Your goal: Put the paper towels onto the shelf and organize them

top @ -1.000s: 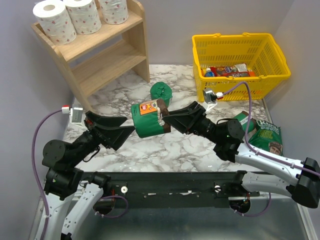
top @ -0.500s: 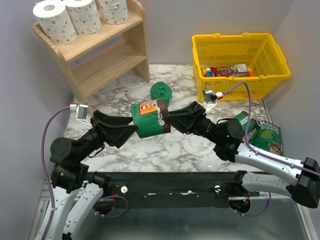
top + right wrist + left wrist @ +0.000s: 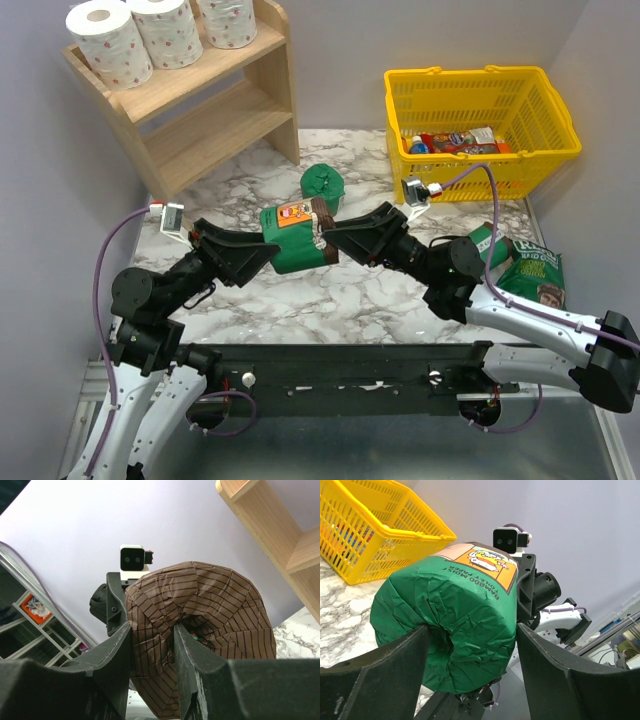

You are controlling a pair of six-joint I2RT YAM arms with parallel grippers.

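The right gripper (image 3: 335, 237) is holding a green roll (image 3: 295, 240) in the air above the marble table (image 3: 330, 295), roughly midway between the two arms. Its fingers (image 3: 112, 665) are standing close together and are pinching the crumpled brown end of the roll between them. The left gripper (image 3: 265, 252) is facing it from the other side. Its jaws are spread wide, one at the hole in the green end and the other outside the roll's edge (from the left wrist view I cannot tell if the pads are pressing the wrapper). A second green roll (image 3: 322, 187) is lying on the table just behind. Three white rolls (image 3: 165, 30) are standing in a row on the top tier of the shelf (image 3: 281, 85). A yellow basket (image 3: 470, 73) is sitting at the far right, and a flat green packet (image 3: 525, 270) is lying near the right arm.
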